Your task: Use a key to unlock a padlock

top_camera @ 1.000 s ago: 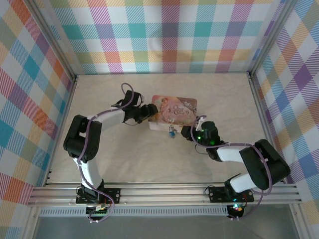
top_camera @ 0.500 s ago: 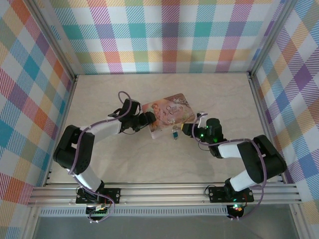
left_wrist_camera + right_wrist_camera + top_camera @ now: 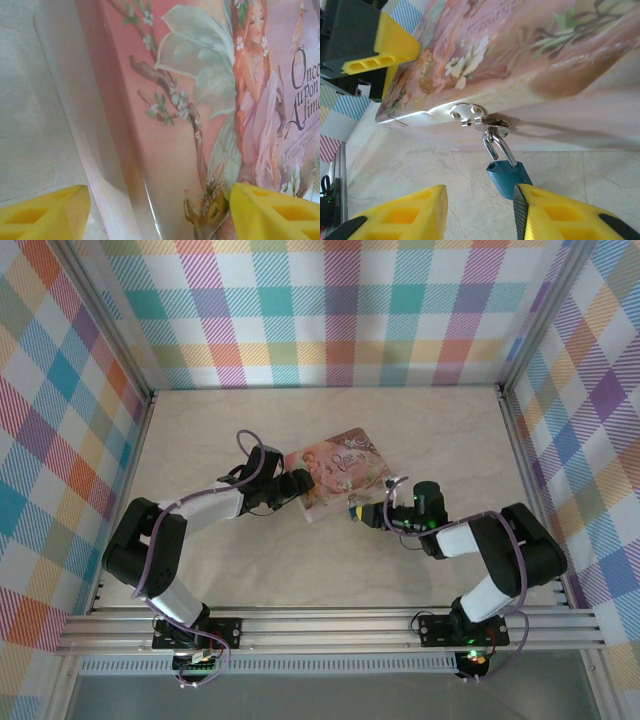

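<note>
Right gripper point(image 3: 364, 513) nearer padlock point(image 3: 507, 178) on tin point(image 3: 338, 464)

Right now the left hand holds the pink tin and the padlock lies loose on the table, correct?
No. The left hand holds the pink tin, but the padlock is not loose: its shackle is hooked through the tin's latch, as the right wrist view shows.

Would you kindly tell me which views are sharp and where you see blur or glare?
Left wrist: tin soft, pale glare band down its edge. Right wrist: padlock crisp, tin behind softer. Top external: evenly lit, padlock tiny.
</note>
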